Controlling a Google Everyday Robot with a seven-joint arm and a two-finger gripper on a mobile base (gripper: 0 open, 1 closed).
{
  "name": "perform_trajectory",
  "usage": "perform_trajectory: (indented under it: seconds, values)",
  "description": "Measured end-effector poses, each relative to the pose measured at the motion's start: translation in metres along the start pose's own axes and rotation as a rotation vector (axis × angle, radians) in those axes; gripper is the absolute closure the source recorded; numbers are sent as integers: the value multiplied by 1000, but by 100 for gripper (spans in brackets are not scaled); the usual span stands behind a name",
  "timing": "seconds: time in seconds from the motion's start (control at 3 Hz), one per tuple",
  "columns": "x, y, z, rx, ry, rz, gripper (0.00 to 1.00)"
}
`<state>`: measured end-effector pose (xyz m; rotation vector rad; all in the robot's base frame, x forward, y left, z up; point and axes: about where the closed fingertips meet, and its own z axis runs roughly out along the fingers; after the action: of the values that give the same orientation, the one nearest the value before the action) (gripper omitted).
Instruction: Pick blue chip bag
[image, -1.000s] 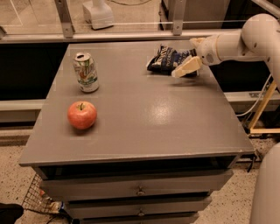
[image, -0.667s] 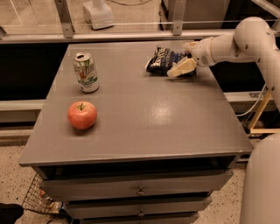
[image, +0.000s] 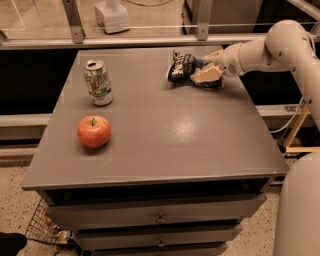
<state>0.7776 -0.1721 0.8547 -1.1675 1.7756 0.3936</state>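
gripper (image: 200, 67) jaws partly open and closing, right end of blue chip bag (image: 180, 68) sitting between them, not clamped yet.

I'm seeing a grey table (image: 150, 165) with drawers (image: 160, 218) standing on speckled floor (image: 12, 200). A wire basket (image: 40, 227) is lying at seven o'clock and a metal rail (image: 150, 41) is running across twelve. The gripper (image: 209, 65) is hovering at two.

Grey tabletop (image: 165, 145) viewed from its front edge, green-and-white drink can (image: 98, 82) stood upright at ten o'clock, red apple (image: 93, 131) placed at eight o'clock, blue chip bag (image: 181, 67) laid crumpled at one o'clock, gripper (image: 201, 67) held at the bag's right side.
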Motion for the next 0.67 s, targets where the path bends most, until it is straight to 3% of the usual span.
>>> perform_trajectory:
  seconds: [0.33, 0.67]
  values:
    - [0, 1, 3, -5, 0, 0, 87]
    - [0, 3, 7, -10, 0, 1, 100]
